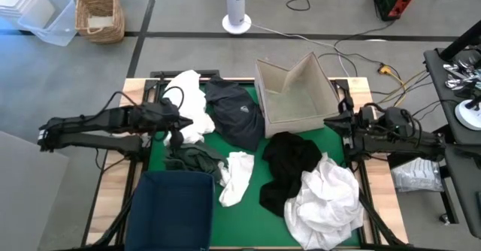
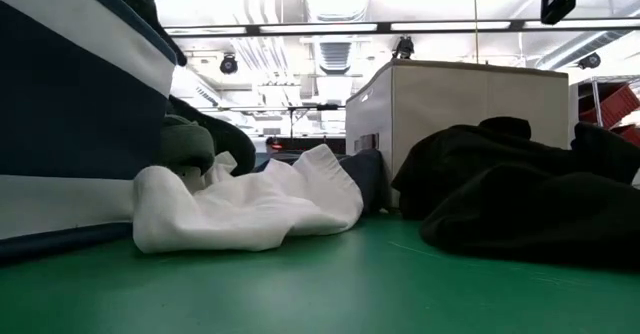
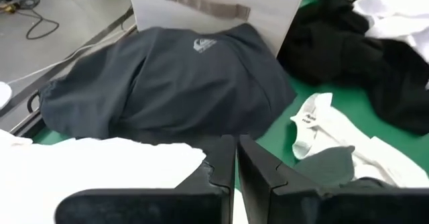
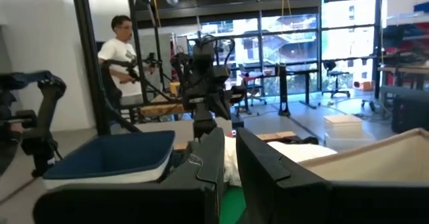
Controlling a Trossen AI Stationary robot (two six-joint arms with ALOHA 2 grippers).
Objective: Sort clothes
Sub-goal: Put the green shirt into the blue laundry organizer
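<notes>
High view: left end effector (image 1: 183,121) pressed together over white garment (image 1: 189,104); right end effector (image 1: 336,121) likewise empty

Open green tabletop (image 1: 255,213): bare strip between navy bin (image 1: 171,210) and black garment (image 1: 289,168), narrowed by small white garment (image 1: 237,177).
Back centre: blocked by navy garment (image 1: 234,114) lying against cardboard box (image 1: 294,92).
Right front: filled by large white pile (image 1: 325,202).
Left side: white garment (image 1: 188,104) and dark green garment (image 1: 194,159).
</notes>
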